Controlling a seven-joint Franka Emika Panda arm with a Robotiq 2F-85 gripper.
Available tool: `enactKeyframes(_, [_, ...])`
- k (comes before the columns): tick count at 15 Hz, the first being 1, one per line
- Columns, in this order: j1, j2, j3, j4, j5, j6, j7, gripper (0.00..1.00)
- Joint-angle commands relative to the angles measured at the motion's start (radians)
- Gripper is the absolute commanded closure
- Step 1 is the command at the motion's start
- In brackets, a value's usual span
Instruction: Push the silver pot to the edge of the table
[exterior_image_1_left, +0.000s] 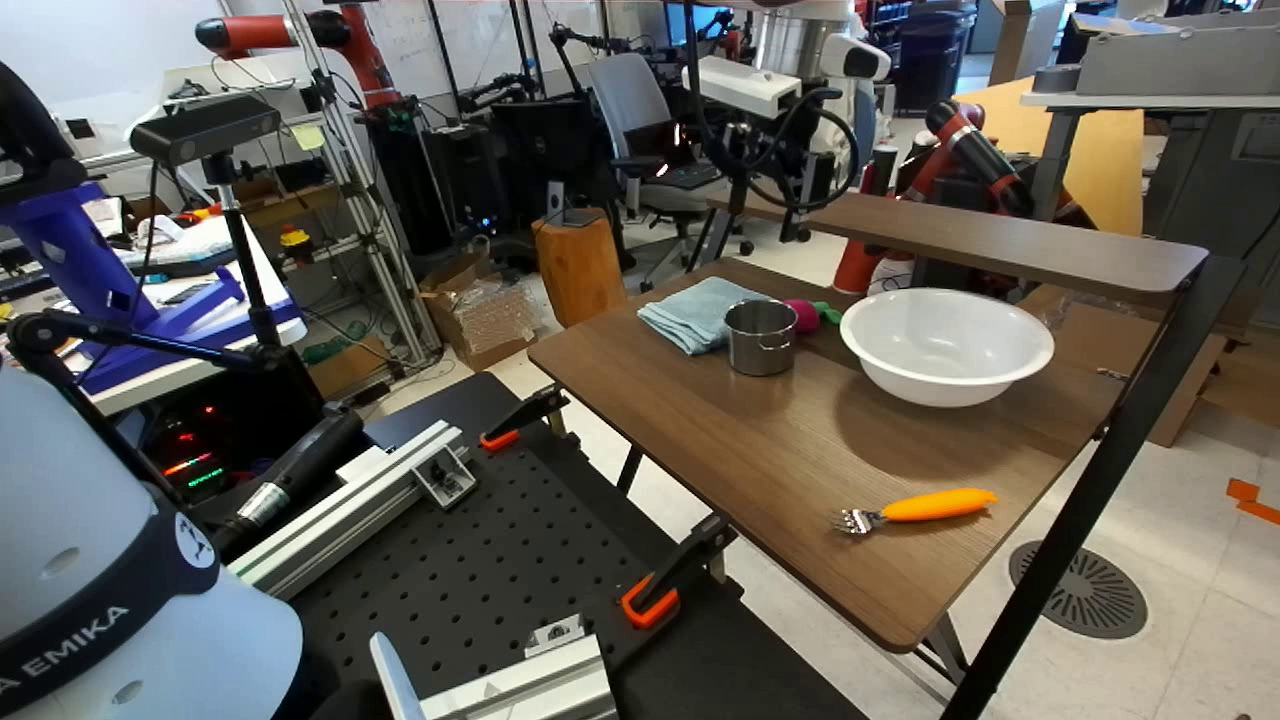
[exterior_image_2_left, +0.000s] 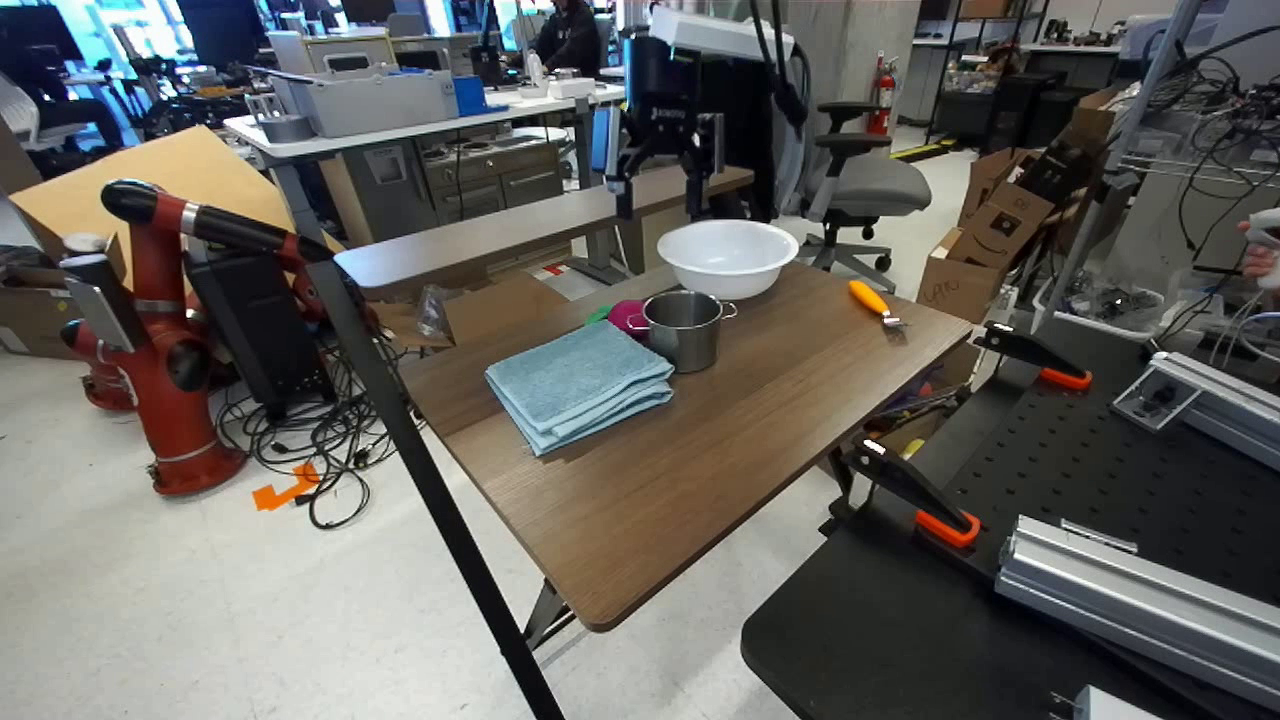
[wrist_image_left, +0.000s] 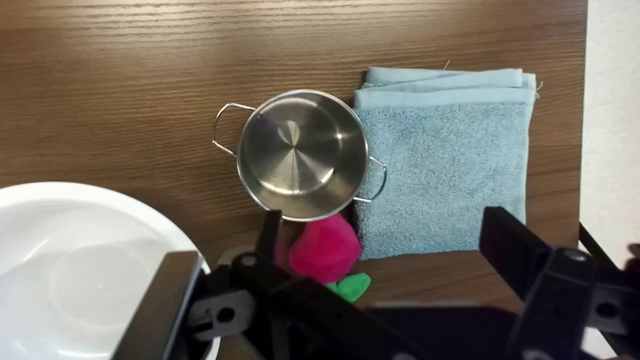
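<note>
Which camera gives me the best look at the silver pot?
The wrist view: it looks down into the silver pot, showing its inside and both handles. Both exterior views show mostly its outer wall.

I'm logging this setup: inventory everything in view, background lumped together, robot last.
Table: one, brown, centre
Shelf: one, brown, table's back
Silver pot: one, silver-grey, on table
Cloth: one, light blue, beside pot
Bowl: one, white, pot's opposite side
Toy: one, pink and green, beside pot
Utensil: one, orange and silver, near table end beyond bowl
Board: one, black, beside table
Clamps: two, black and orange, board edge
Rails: two, silver, on board
Background: many items, mixed colours, including red robot arms, cardboard boxes
Franka arm: one, white, extended over table
Gripper: one, black, open above table
</note>
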Motion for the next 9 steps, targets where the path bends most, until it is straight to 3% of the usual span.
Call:
enactKeyframes(1, [0.008,0.062,0.010,0.095,-0.039,-0.096,0.064,0.00])
enactKeyframes(2, [-0.005,0.038,0.019,0.037,-0.021,-0.027,0.035,0.00])
enactKeyframes(9, [0.000,0.049,0.019,0.068,-0.030,-0.063,0.048,0.00])
